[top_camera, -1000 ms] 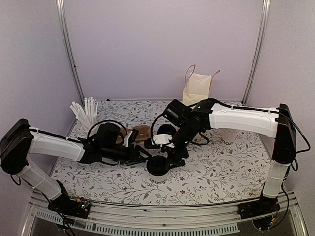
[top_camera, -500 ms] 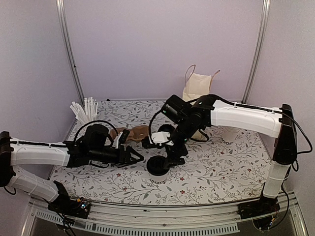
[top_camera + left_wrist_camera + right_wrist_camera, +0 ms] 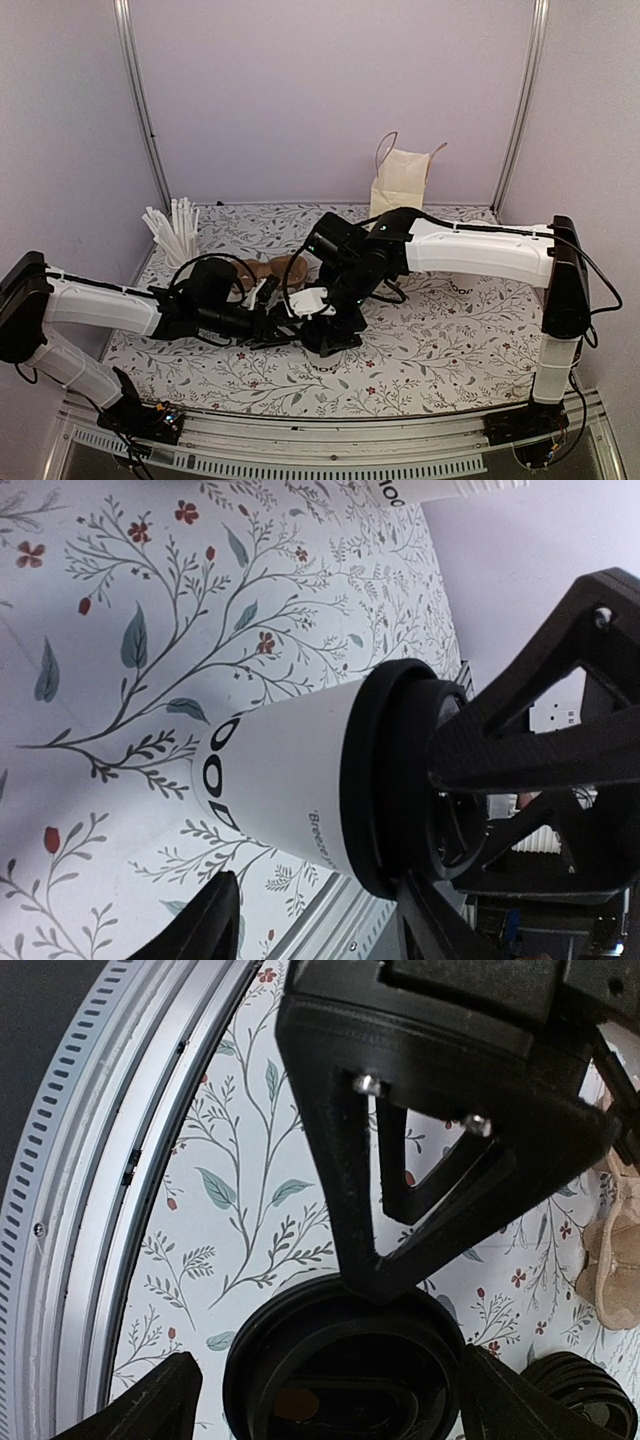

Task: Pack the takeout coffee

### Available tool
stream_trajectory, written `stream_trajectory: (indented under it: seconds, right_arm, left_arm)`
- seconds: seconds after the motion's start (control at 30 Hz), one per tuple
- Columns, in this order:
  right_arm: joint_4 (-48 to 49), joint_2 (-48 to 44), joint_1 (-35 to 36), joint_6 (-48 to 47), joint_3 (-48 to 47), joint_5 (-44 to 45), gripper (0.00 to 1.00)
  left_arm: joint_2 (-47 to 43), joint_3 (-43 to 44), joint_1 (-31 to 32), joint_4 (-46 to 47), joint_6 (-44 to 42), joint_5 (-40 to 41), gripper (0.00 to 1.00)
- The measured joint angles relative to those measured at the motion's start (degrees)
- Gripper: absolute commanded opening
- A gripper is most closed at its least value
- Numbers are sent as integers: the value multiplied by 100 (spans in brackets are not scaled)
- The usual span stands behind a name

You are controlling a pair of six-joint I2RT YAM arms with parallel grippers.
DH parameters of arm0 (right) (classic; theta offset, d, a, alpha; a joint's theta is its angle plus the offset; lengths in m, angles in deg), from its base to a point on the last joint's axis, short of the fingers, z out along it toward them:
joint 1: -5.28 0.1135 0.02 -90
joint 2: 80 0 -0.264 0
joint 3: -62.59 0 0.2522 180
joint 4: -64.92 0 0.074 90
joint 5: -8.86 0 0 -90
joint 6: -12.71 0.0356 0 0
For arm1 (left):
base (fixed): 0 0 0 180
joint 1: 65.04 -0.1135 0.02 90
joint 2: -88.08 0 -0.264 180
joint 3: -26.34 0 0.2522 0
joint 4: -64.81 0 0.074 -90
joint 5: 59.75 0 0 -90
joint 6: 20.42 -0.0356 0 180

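Note:
The takeout coffee [image 3: 285,790] is a white cup with dark lettering and a black lid [image 3: 345,1360], standing near the table's front middle. In the top view only a white strip of the takeout coffee [image 3: 322,345] shows under the grippers. My right gripper [image 3: 340,1400] hangs open straight over the lid, one finger on each side of its rim. My left gripper [image 3: 320,920] comes in from the left, open, its jaws level with the cup's side and not closed on it. In the top view the left gripper [image 3: 290,325] and the right gripper [image 3: 335,325] nearly meet.
A paper bag [image 3: 400,180] stands at the back. A white cup of stir sticks [image 3: 178,235] is at the back left, and a brown cup carrier lies behind the grippers. Another lettered white cup [image 3: 450,488] stands to the right. Black lids [image 3: 580,1410] are stacked nearby. The table's metal front rail [image 3: 120,1160] is close.
The right gripper has moved left over the cup's lid. The left gripper drew back to the left, then came forward again beside the cup.

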Motion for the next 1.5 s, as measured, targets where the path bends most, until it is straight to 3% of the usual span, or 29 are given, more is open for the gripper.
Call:
stream_trajectory:
  seconds: [0.23, 0.57, 0.77, 0.93, 1.07, 1.3, 1.5]
  right_arm:
    - [273, 4, -2, 393, 92, 188, 84]
    - [525, -190, -11, 782, 1228, 271, 92]
    - [564, -1014, -116, 765, 1255, 221, 94]
    - [656, -1451, -387, 772, 1342, 223, 98]
    - [750, -1908, -695, 778, 2197, 387, 99]
    - [675, -2656, -977, 789, 3860, 664, 99]
    - [966, -2586, -975, 868, 4269, 717, 94]
  left_arm:
    - [568, 369, 2, 262, -111, -313, 53]
    - [1012, 496, 0, 50, -334, -289, 53]
    - [914, 568, 0, -63, -575, -232, 59]
    - [883, 824, 0, -192, -852, -94, 71]
    - [743, 841, 0, -295, -1071, 85, 77]
    - [621, 837, 42, -79, -1694, 341, 78]
    - [1049, 848, 92, 319, -1932, 240, 77]
